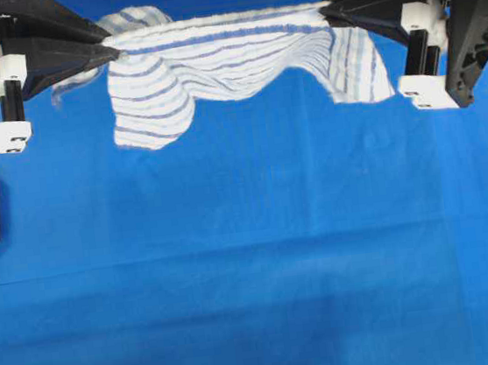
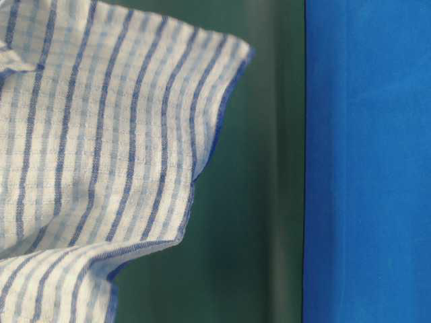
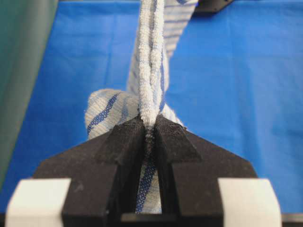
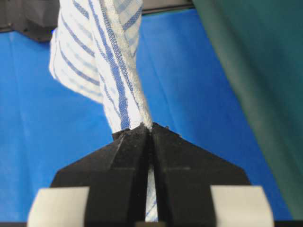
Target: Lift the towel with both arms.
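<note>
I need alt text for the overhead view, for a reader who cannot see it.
A striped towel hangs stretched between two black grippers, the left gripper and the right gripper, each shut on one end. Below lies a blue cloth.

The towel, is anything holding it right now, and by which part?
Yes. The left gripper and right gripper are each shut on the towel, pinching opposite ends of its top edge, stretched between them.

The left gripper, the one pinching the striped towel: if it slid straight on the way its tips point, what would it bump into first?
Probably the right gripper. The left gripper, shut on the towel, points along the stretched edge toward it; depth is hard to judge.
</note>
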Available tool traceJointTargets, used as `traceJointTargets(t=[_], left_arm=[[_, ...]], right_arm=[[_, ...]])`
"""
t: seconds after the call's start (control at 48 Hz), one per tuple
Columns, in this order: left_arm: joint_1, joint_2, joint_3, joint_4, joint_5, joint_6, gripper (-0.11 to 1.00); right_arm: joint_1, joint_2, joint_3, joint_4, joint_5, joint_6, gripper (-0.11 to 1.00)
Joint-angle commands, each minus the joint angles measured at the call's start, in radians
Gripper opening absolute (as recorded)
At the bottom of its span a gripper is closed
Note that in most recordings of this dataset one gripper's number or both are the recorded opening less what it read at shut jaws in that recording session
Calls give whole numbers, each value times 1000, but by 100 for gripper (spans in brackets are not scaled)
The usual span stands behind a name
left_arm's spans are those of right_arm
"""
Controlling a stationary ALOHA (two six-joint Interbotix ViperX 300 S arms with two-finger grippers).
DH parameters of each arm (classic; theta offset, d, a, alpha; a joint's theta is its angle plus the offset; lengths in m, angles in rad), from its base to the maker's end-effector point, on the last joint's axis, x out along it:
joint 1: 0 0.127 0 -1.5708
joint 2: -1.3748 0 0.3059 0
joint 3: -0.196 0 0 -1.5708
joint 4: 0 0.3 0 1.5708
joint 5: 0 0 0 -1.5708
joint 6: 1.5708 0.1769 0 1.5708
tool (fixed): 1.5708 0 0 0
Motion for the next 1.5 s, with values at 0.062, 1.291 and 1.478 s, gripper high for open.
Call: traceJointTargets(t=[0.062, 1.291, 1.478], left_arm=[[3, -5, -21, 0, -6, 5, 5], [-8, -6, 370, -2, -356, -11, 91], [-8, 29, 443, -2, -469, -9, 91]], right_arm=[[-3, -15, -15, -5, 0, -21, 1], [-2, -15, 334, 0, -195, 81, 63], [-32, 17, 431, 0, -336, 98, 63]])
